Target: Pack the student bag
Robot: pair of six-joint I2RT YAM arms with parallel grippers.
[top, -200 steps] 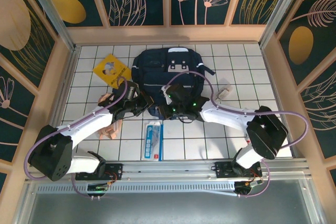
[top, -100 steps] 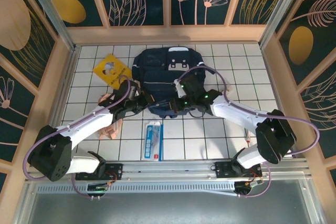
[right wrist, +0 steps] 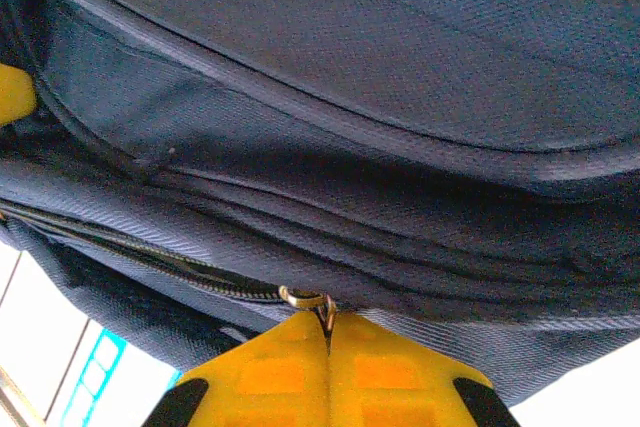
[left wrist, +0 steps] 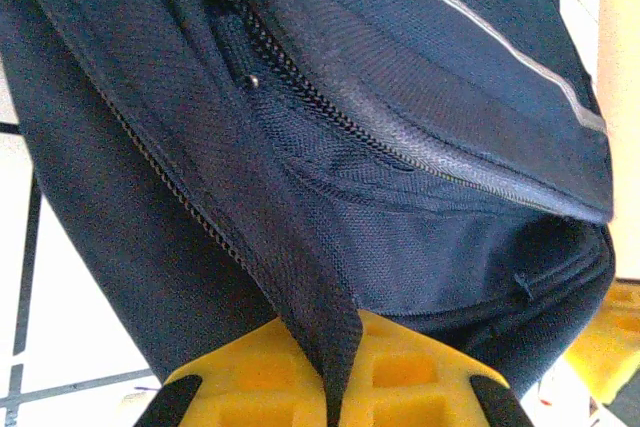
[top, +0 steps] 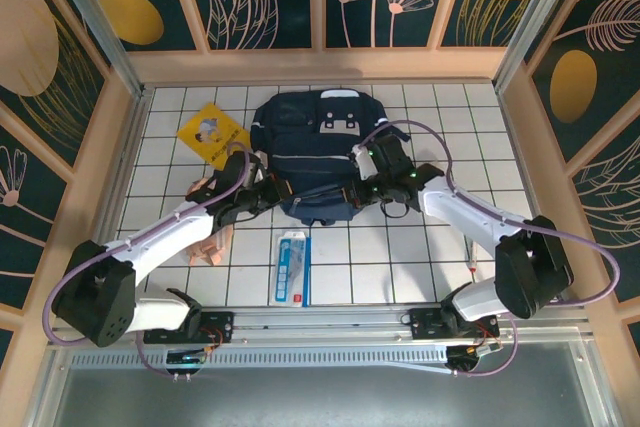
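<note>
The navy student bag (top: 320, 152) lies at the back middle of the white tiled table, its grey stripes and white patches facing up. My left gripper (top: 272, 190) is at the bag's near left corner, shut on a fold of the bag's fabric (left wrist: 335, 332) beside an open zipper track (left wrist: 300, 82). My right gripper (top: 358, 193) is at the bag's near right edge, shut on the metal zipper pull (right wrist: 318, 305). To the pull's left the zipper (right wrist: 140, 252) lies parted.
A yellow booklet (top: 212, 132) lies left of the bag. A white and blue packet (top: 292, 267) sits near the front middle. Pink fabric (top: 208, 247) lies under the left arm. A small tan item (top: 430, 177) and a thin pen (top: 470, 265) lie on the right.
My right gripper has travelled right along the bag's near edge with the zipper pull, and the zipper has parted behind it. The left gripper has kept its hold at the left corner.
</note>
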